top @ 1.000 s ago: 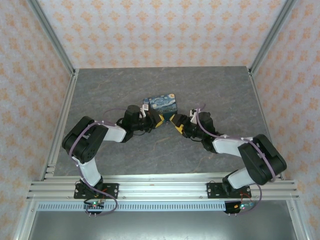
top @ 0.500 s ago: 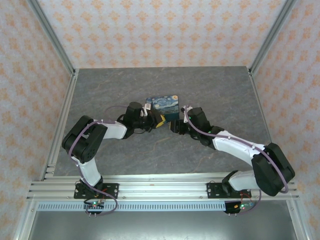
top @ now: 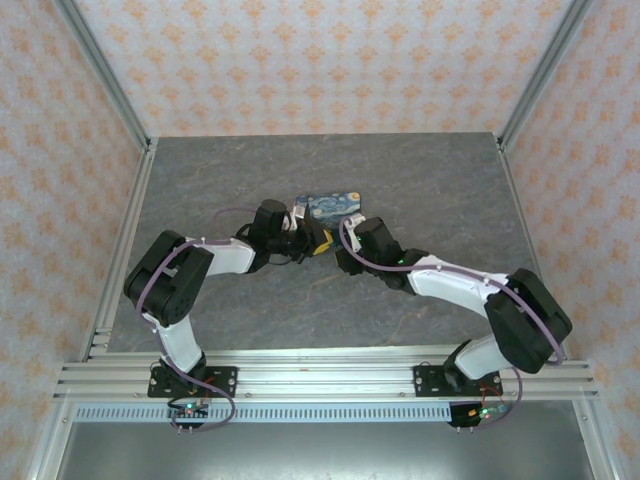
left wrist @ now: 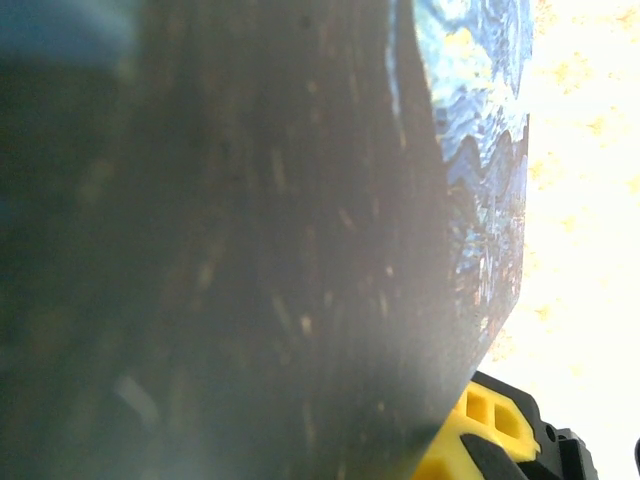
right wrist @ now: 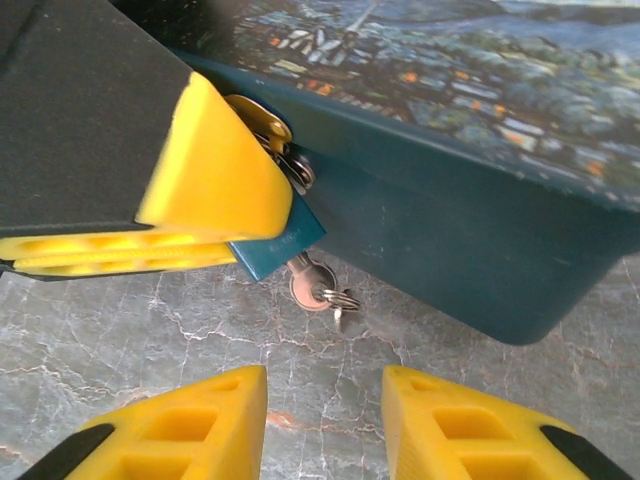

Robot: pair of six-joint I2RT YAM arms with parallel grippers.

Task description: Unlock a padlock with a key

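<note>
The small blue padlock hangs at the front wall of the dark-blue swirl-patterned box. My left gripper is shut on the padlock, and its yellow fingers cover most of it. The silvery key sticks out of the padlock's underside, its small ring hanging just above the table. My right gripper is open a short way in front of the key, pointing at it, with nothing between its fingers. From above, the right gripper sits close beside the left one at the box.
The box's dark side wall stands very close in the left wrist view. The grey marbled table lies bare around the box. Metal frame posts and patterned walls enclose it.
My right arm has swung left and forward to the padlock, and its jaws have narrowed. The box has turned slightly. The left gripper has kept its hold.
</note>
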